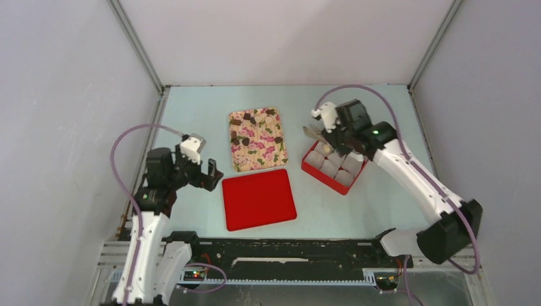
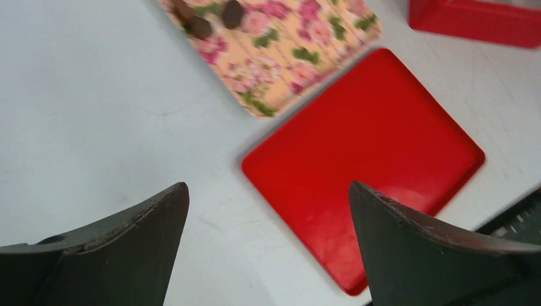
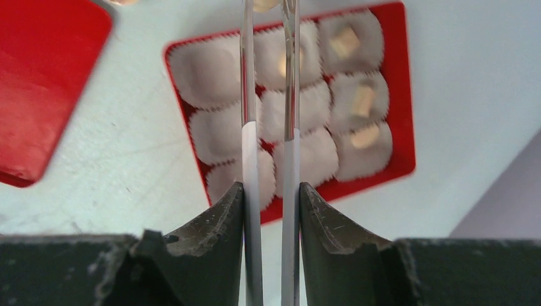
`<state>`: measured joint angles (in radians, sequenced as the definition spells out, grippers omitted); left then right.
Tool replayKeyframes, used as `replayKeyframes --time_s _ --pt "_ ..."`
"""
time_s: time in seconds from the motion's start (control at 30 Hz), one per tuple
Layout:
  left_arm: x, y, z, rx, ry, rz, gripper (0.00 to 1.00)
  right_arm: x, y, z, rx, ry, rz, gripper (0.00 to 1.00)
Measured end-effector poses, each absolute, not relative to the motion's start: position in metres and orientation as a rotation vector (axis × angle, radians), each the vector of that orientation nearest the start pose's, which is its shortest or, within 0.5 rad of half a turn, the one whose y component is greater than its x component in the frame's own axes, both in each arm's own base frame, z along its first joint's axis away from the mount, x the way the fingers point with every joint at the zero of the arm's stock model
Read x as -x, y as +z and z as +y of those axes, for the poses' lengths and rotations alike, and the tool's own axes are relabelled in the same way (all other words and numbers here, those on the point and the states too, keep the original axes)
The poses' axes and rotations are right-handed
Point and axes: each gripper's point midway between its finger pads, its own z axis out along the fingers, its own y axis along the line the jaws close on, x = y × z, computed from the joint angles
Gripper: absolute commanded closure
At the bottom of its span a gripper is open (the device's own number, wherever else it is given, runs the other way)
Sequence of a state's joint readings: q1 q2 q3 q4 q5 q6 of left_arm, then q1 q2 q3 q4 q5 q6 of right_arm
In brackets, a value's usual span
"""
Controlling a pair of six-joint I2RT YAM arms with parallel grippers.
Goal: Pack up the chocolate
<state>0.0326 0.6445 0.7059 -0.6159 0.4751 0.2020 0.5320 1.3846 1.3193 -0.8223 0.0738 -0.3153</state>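
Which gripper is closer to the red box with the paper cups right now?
Right. The right gripper hangs above the red box, holding tongs; the left gripper sits open far off beside the red lid.

Top view: high behind the arm bases, facing down on the whole tabletop (image 1: 191, 108).
Left wrist: low and close, looking past its fingers (image 2: 127, 248) onto the red lid (image 2: 370, 172).
Right wrist: close, looking along the tweezers (image 3: 250, 159) over the red box (image 3: 403, 95).
Lid and box show in all three.
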Motion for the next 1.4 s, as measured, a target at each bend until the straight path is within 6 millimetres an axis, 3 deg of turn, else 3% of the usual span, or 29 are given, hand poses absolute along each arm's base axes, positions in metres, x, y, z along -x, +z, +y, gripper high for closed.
replayKeyframes --time_s 0.23,0.37,0.57,0.8,1.07,1.4 --pt "-0.219 0.166 -0.124 -0.765 -0.546 2.142 0.02 -0.285 0.217 0.076 0.753 -0.045 2.281 0.79" --pt "-0.219 0.162 -0.130 -0.806 -0.560 2.161 0.02 -0.270 0.210 0.050 0.673 -0.053 2.322 0.79" --pt "-0.217 0.159 -0.130 -0.809 -0.565 2.182 0.02 -0.250 0.181 0.027 0.611 -0.024 2.427 0.78" --pt "-0.218 0.159 -0.127 -0.803 -0.548 2.183 0.02 -0.248 0.171 0.030 0.605 0.039 2.445 0.76" --pt "-0.219 0.161 -0.125 -0.796 -0.524 2.180 0.02 -0.254 0.143 0.036 0.622 0.084 2.492 0.73" --pt "-0.219 0.163 -0.124 -0.794 -0.516 2.170 0.02 -0.266 0.137 0.040 0.631 0.095 2.478 0.72"
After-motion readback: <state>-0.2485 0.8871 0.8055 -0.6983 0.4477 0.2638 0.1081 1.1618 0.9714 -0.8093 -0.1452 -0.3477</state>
